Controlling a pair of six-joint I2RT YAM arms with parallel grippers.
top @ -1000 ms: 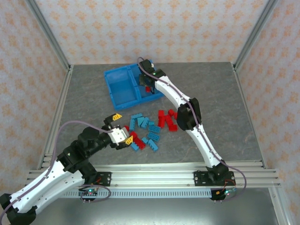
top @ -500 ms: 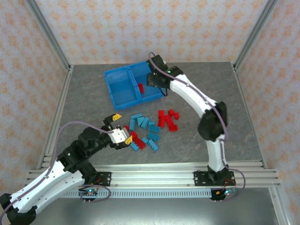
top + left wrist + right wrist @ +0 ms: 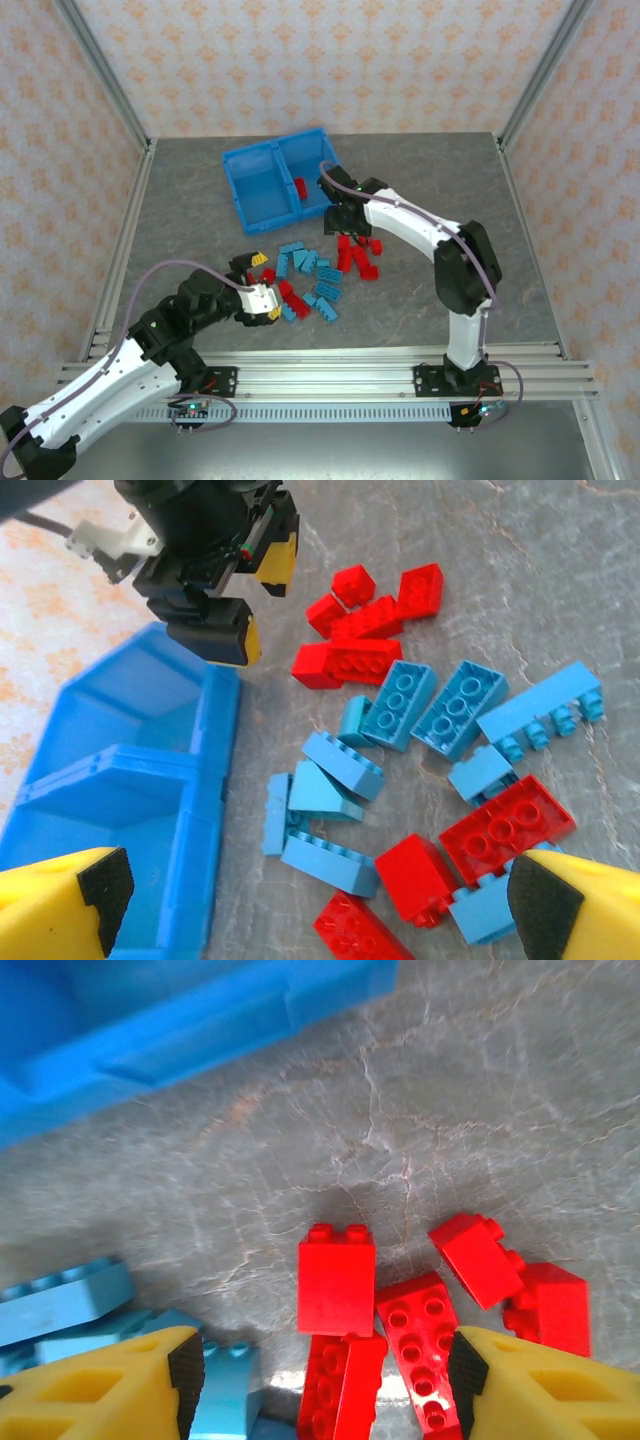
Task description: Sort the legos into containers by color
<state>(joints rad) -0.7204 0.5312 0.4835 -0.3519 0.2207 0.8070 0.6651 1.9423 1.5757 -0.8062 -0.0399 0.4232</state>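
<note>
Both grippers empty at the loose pile; one brick binned.
The left gripper [image 3: 315,910] hangs well above the mixed red and light blue legos [image 3: 315,275] on the grey table [image 3: 200,220], its jaws spread wide. The right gripper [image 3: 320,1380] has its jaws apart, gripping nothing, above a cluster of red bricks [image 3: 337,1280] just beside the blue bin [image 3: 258,190]. One red brick [image 3: 299,187] lies in the right compartment [image 3: 312,165], by the divider.
</note>
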